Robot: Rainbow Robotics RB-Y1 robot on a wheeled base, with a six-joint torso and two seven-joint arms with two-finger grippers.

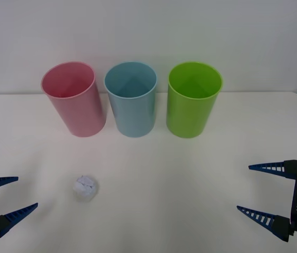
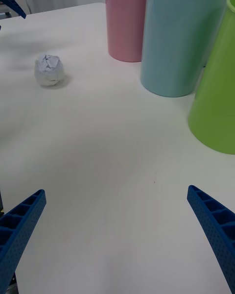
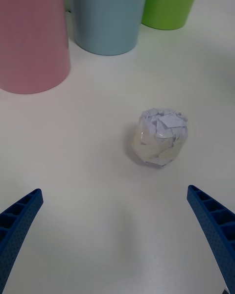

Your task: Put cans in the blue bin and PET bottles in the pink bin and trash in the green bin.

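Trash (image 1: 86, 187), a small crumpled white paper ball, lies loose on the white table (image 1: 190, 174), in front of the pink bin (image 1: 75, 99) and well apart from all three bins. The bins stand upright in a row at the far side of the table: pink on the left, the blue bin (image 1: 131, 99) in the middle, the green bin (image 1: 192, 100) on the right, each just beside its neighbour. The left gripper (image 1: 9, 195) sits near the table's front left edge with its blue ribbed fingers spread wide and nothing between them; its wrist view has the paper ball directly ahead, between the lines of the two fingers but not yet reached. The right gripper (image 1: 260, 188) waits at the front right, likewise spread and empty. Judged from this layout, the step in hand is the approach to the trash, with no grasp made and no sorting yet done. The next move calls for the left gripper to advance until its fingers bracket the ball, then close gently, since crumpled paper will likely deform or roll if nudged off-centre. Transport must then cross over to the green bin at the far right of the row.
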